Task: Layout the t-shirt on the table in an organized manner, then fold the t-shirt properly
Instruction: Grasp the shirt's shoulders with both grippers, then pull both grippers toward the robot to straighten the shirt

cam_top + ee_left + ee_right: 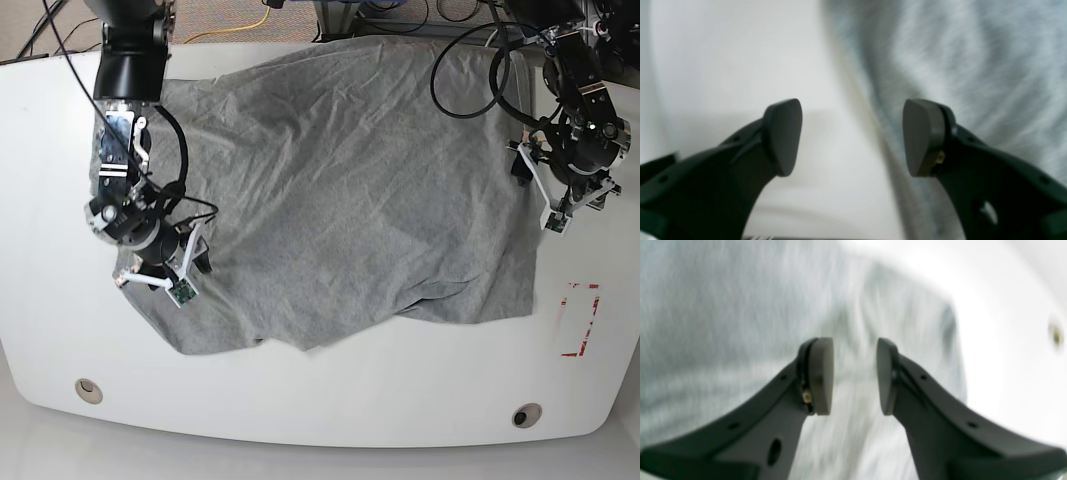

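Note:
The heather-grey t-shirt (340,190) lies spread and wrinkled over the middle of the white table (330,400), its lower edge uneven and folded. My left gripper (851,136) is open wide over the shirt's right edge (973,66), with bare table (723,66) under its left finger; in the base view the left gripper (535,185) is at the right. My right gripper (855,376) is open with a narrower gap, hovering over the shirt's (723,306) left part, with nothing between its pads. In the base view the right gripper (155,268) is at the left.
A red tape rectangle (580,320) marks the table at the right. Two round grommet holes (88,388) (527,413) sit near the front edge; one grommet hole (1055,334) shows in the right wrist view. Cables (470,60) hang at the back right.

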Motion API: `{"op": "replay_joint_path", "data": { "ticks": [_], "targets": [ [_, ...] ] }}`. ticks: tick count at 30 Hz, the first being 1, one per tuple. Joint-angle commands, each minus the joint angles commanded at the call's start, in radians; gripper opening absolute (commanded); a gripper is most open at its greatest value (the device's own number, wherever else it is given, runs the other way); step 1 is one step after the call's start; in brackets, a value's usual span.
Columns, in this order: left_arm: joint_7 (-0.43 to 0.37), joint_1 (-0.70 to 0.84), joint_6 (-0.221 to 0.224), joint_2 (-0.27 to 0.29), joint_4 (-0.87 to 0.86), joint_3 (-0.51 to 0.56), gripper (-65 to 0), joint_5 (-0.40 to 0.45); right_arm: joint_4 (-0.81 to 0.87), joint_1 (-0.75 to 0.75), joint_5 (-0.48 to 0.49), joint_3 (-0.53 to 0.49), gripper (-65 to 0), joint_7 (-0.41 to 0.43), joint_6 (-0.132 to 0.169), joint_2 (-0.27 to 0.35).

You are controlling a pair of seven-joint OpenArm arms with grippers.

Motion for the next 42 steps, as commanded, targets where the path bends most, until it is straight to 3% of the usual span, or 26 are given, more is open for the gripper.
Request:
{"op": "replay_joint_path", "data": {
  "ticks": [5,9,11,15,17,19,23,32,42],
  "targets": [
    [-0.002,-0.014,0.002,0.021,-0.049,0.072,-21.1,0.000,0.002,-0.123,0.009,0.026,-45.8,0.006,0.002,0.000],
    [-0.072,-0.014,0.005,0.035,-0.133,0.092,-21.1,0.002,0.002,-0.180,0.011,0.021,-59.3,0.006,0.003,-0.003],
    [-0.114,-0.011,0.031,0.032,-0.195,0.097,-21.8,0.002,0.000,-0.201,0.011,0.021,-65.0,0.006,0.003,-0.017],
    [-0.152,-0.015,0.057,0.026,-0.310,0.097,-33.1,0.002,0.000,-0.212,0.011,0.025,-63.4,0.006,0.003,-0.031],
    [-0.195,-0.015,0.057,-0.003,-0.368,0.097,-42.4,0.002,0.000,-0.221,0.011,0.023,-63.4,0.006,0.003,-0.035],
    [-0.224,-0.015,0.057,-0.018,-0.417,0.097,-44.2,0.002,-0.009,-0.222,0.011,0.021,-63.4,0.006,0.003,-0.037],
    [-0.250,-0.051,0.058,-0.057,-0.503,0.097,-44.0,0.002,-0.066,-0.218,0.011,0.020,-63.4,0.011,0.003,-0.037],
    [-0.256,-0.175,0.058,-0.170,-0.657,0.097,-42.9,-0.003,-0.276,-0.187,0.002,0.020,-63.4,0.152,0.002,-0.063],
    [-0.284,-0.319,0.057,-0.199,-0.764,0.098,-32.6,0.000,-0.377,-0.095,0.003,0.018,-63.3,0.175,0.000,-0.066]
  ]
}}
